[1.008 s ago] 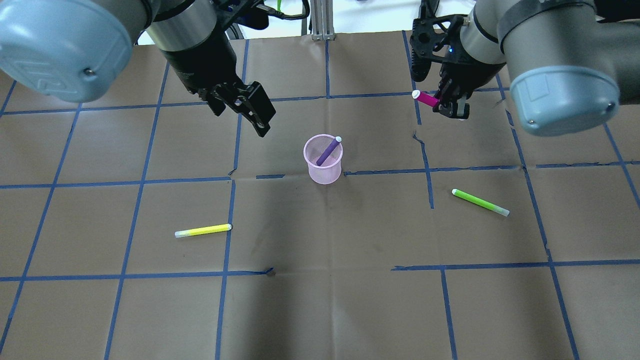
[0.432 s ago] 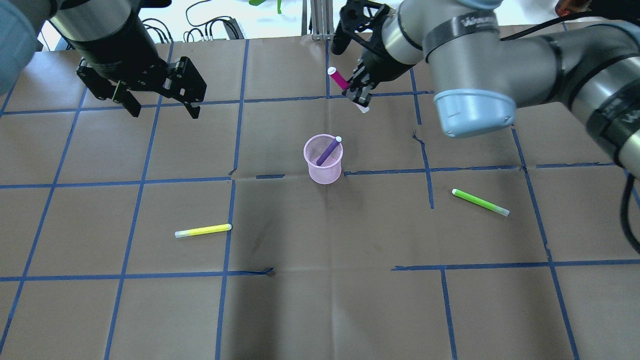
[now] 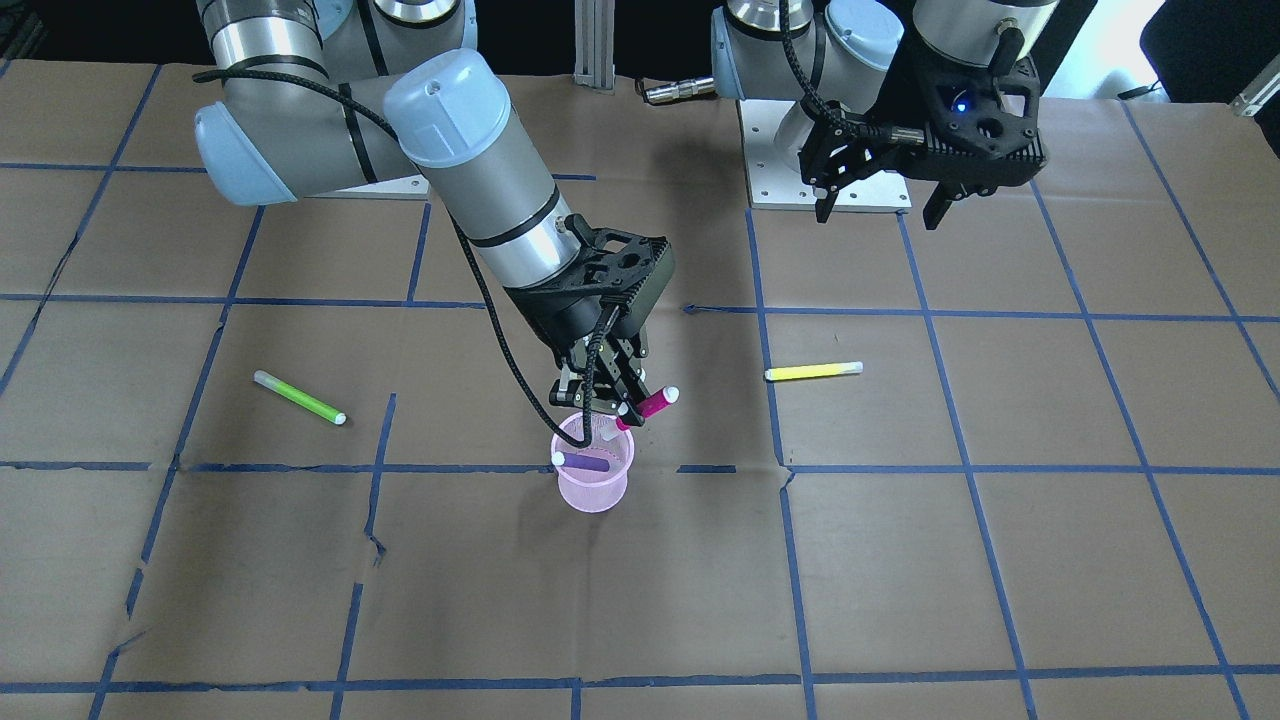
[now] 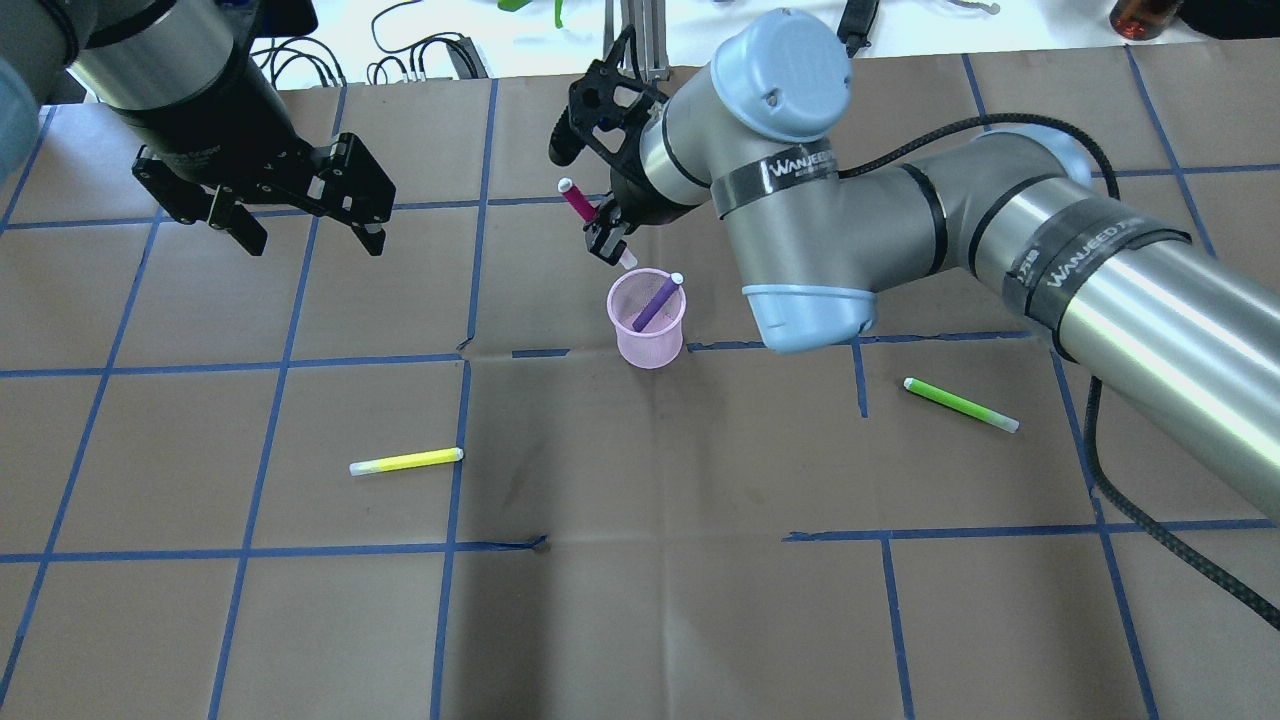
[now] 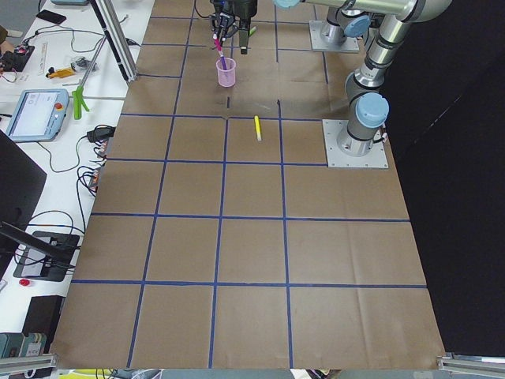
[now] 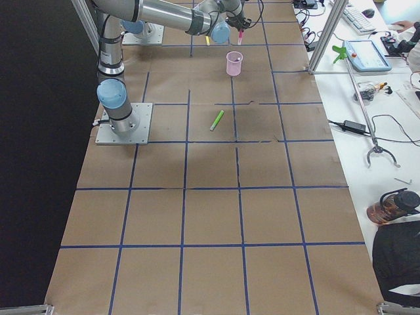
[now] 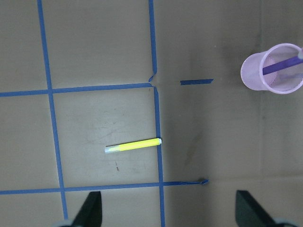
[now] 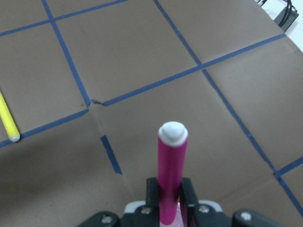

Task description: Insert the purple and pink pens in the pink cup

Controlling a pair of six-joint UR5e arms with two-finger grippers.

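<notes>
The pink mesh cup (image 4: 647, 321) stands mid-table and holds the purple pen (image 4: 657, 303), which leans against its rim; both show in the front view, cup (image 3: 592, 484) and purple pen (image 3: 583, 462). My right gripper (image 4: 603, 232) is shut on the pink pen (image 4: 578, 203) and holds it tilted just above the cup's far-left rim; its lower tip is close over the rim (image 3: 613, 428). The right wrist view shows the pink pen (image 8: 171, 175) between the pads. My left gripper (image 4: 300, 225) is open and empty, raised at the far left.
A yellow pen (image 4: 406, 461) lies on the left of the brown paper, also in the left wrist view (image 7: 133, 145). A green pen (image 4: 960, 404) lies to the right. Blue tape lines grid the table. Cables and gear sit beyond the far edge.
My right gripper has carried the pink pen leftward and toward the cup, from the far right to just over its rim. My left gripper has drawn back to the far left, open.
</notes>
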